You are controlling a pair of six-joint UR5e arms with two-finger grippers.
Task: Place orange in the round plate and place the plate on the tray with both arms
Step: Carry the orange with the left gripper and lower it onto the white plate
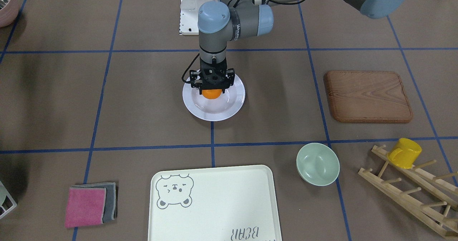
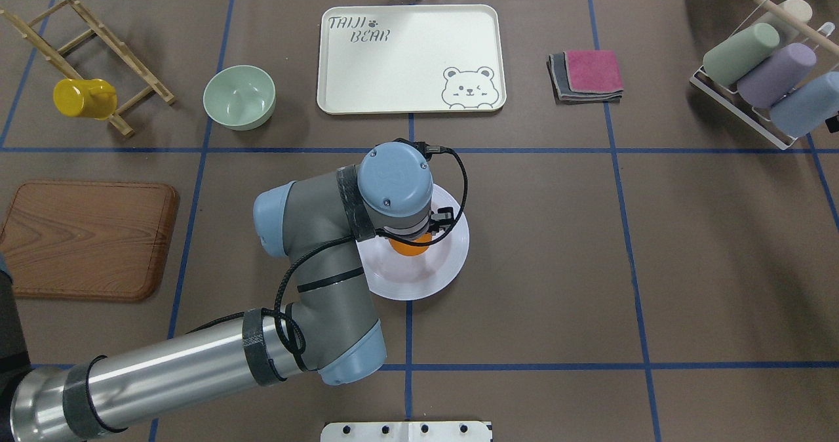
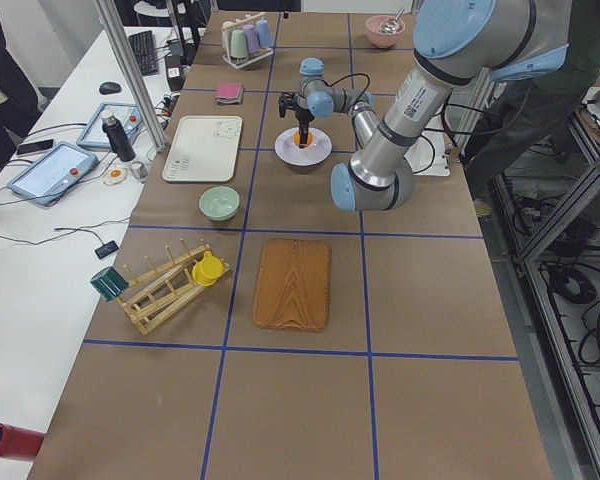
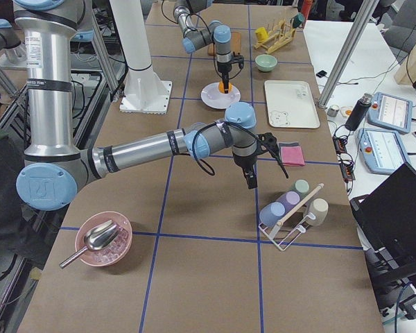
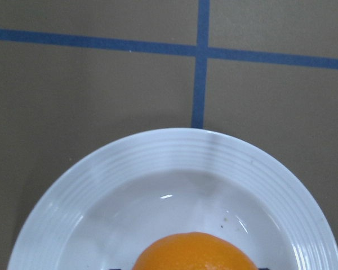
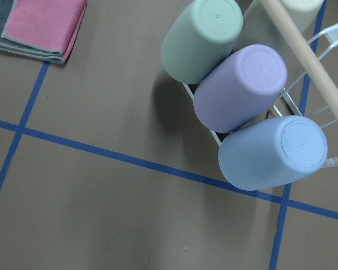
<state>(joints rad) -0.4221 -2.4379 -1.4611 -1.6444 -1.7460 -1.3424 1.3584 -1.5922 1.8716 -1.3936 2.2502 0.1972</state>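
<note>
Far out to the left gripper's (image 1: 212, 90) left lay the wooden board (image 2: 85, 239). Ahead of the board, on the far side of the table from the robot, a yellow mug (image 2: 82, 98) hung on a wooden peg rack (image 2: 98, 42). The pale-green bowl (image 2: 239, 96) sat ahead of the gripper and to its left, well apart from it.

The left gripper itself pointed straight down over the round plate (image 1: 234, 101). Its two fingers stood on either side of the orange (image 1: 211, 94) and looked clamped on it. The orange was low over the plate's sunken centre, slightly toward the robot's side of it. Whether it already touched the plate could not be told from any view. The tray (image 1: 214, 205) lay straight ahead of the gripper, across a blue tape line, well apart from the plate and with nothing on it.

To the gripper's right and ahead were the folded pink and grey cloths (image 2: 590, 75). Farther right was a wire rack of pastel cups (image 2: 760, 75). The right gripper (image 4: 252, 179) hung above the table between the cloths and that rack, far from the plate. It showed only in the side view, with its jaws wide apart.

The step in hand seemed to be setting the orange into the plate. Next the left fingers would need to part and lift clear. After that, the right arm would have to come across so that each gripper could take an opposite edge of the plate's rim and carry it level to the tray.
</note>
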